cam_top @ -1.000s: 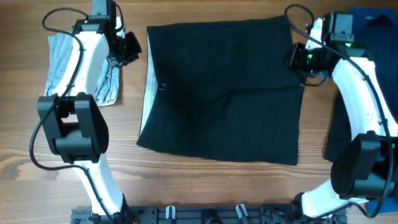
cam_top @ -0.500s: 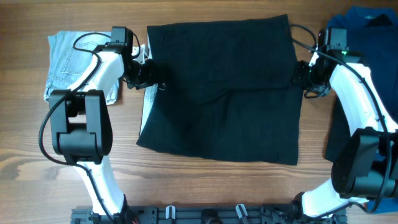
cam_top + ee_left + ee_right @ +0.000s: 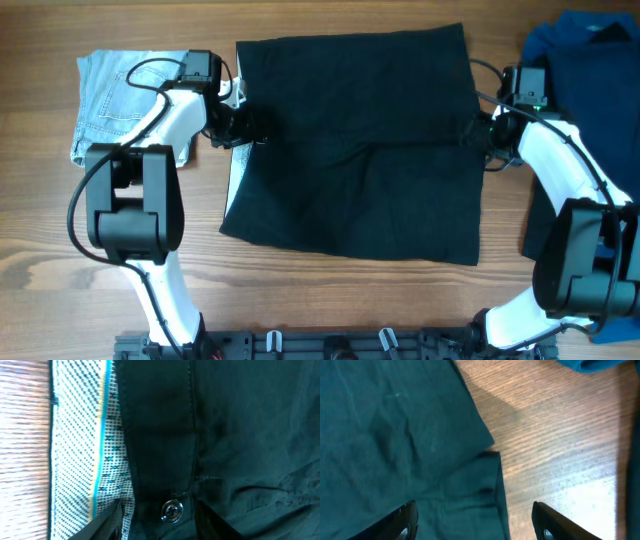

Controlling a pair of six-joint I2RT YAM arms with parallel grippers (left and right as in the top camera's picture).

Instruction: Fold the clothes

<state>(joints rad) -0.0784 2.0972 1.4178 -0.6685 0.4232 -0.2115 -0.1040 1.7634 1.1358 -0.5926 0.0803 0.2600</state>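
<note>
A black garment (image 3: 360,150) lies spread flat in the table's middle, its white dotted lining (image 3: 238,150) showing along the left edge. My left gripper (image 3: 246,128) is open at that left edge; the left wrist view shows its fingers (image 3: 112,522) either side of a metal button (image 3: 171,510) next to the lining (image 3: 95,445). My right gripper (image 3: 478,135) is open at the garment's right edge; the right wrist view shows its fingers (image 3: 402,520) straddling the cloth's edge (image 3: 492,485), one over cloth, one over wood.
Folded light denim (image 3: 115,105) lies at the far left. A dark blue pile of clothes (image 3: 590,110) sits at the right edge, with a blue piece (image 3: 590,364) showing in the right wrist view. Bare wood lies along the front.
The left gripper has moved inward from beside the garment to its left edge. The left arm swung right off the denim; the right came down and toward the front.
</note>
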